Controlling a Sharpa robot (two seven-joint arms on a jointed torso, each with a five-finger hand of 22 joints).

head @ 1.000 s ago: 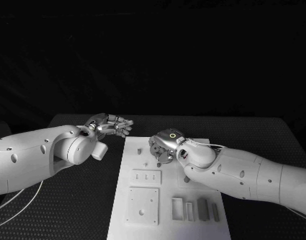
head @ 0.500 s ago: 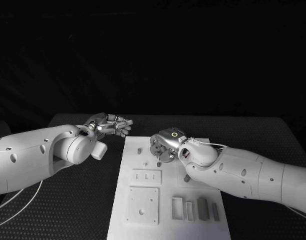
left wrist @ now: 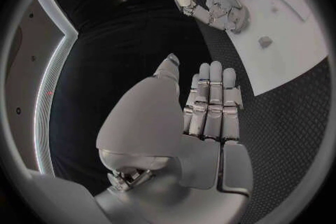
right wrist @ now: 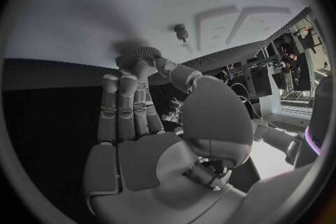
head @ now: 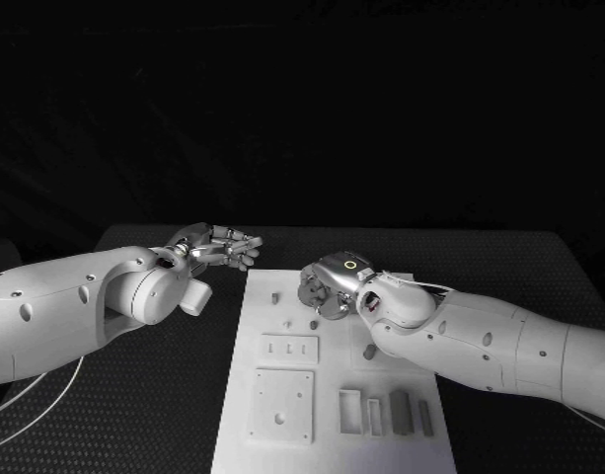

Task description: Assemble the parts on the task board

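The white task board [head: 265, 296] lies in the middle of the black table. My right hand [head: 328, 292] hovers over its far end. In the right wrist view its thumb and fingers pinch a small dark gear [right wrist: 138, 57] close to the board [right wrist: 98, 5], near a short peg [right wrist: 181, 31]. My left hand [head: 218, 245] stays off the board's far left corner, over the table. The left wrist view shows this hand [left wrist: 207, 106] with fingers straight and side by side, holding nothing. A small loose part [left wrist: 265, 41] lies on the board near the right hand [left wrist: 210, 0].
Nearer me the board carries raised plates with holes [head: 289, 349] [head: 282, 405] and several narrow slots [head: 352, 410]. A dark piece [head: 370, 352] lies beside my right forearm. Black table mat [head: 146, 415] surrounds the board.
My right hand has shifted slightly to the right over the board's far end, still pinching the gear. The left hand has barely moved.
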